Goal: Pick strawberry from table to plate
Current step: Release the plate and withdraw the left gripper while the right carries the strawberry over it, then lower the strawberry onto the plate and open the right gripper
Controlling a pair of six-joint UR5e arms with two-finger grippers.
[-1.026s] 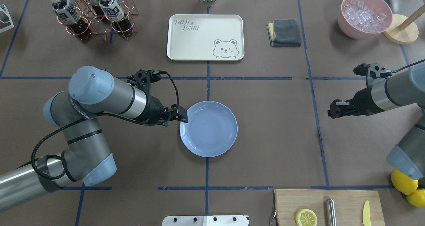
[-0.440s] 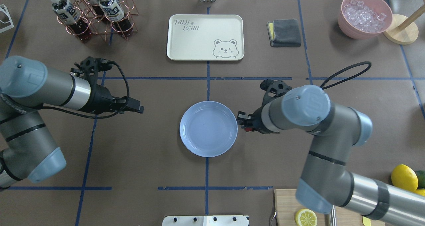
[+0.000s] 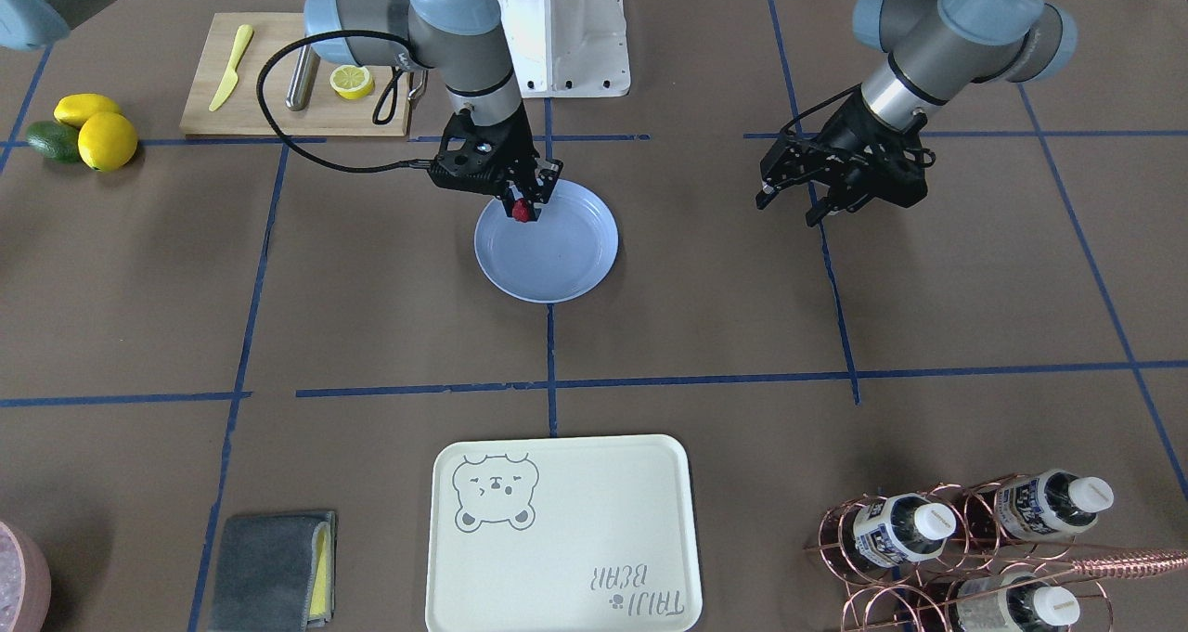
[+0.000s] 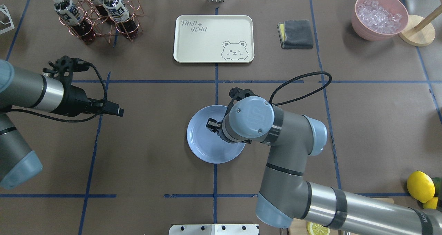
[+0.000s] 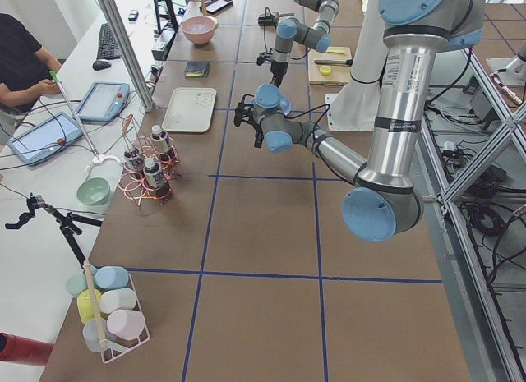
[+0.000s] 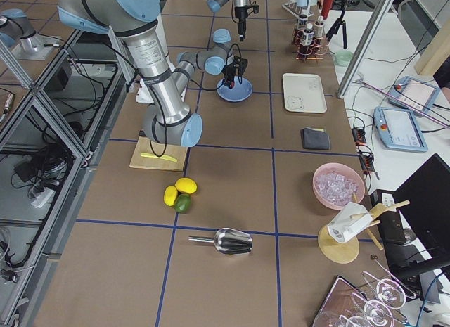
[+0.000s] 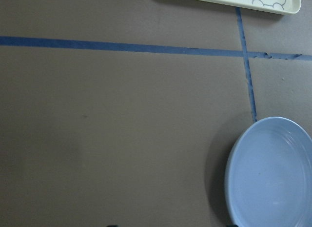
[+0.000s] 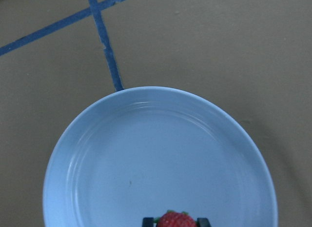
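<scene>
Here, right hand (image 3: pixel 522 204) clenched on the strawberry (image 8: pixel 175 220) over the plate (image 3: pixel 568 263); left hand (image 3: pixel 791 206) spread, empty.

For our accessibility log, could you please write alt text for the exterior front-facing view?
The right hand grips a small red strawberry over the robot-side edge of a light-blue plate on the brown-paper table. The left hand hangs open and empty, well to the side of the plate.

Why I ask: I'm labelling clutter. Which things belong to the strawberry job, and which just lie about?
Job: strawberry, held in the right claw; plate below it; table.
Lying about: bear tray, grey cloth, bottle rack, ice bowl, lemons, cutting board.
</scene>
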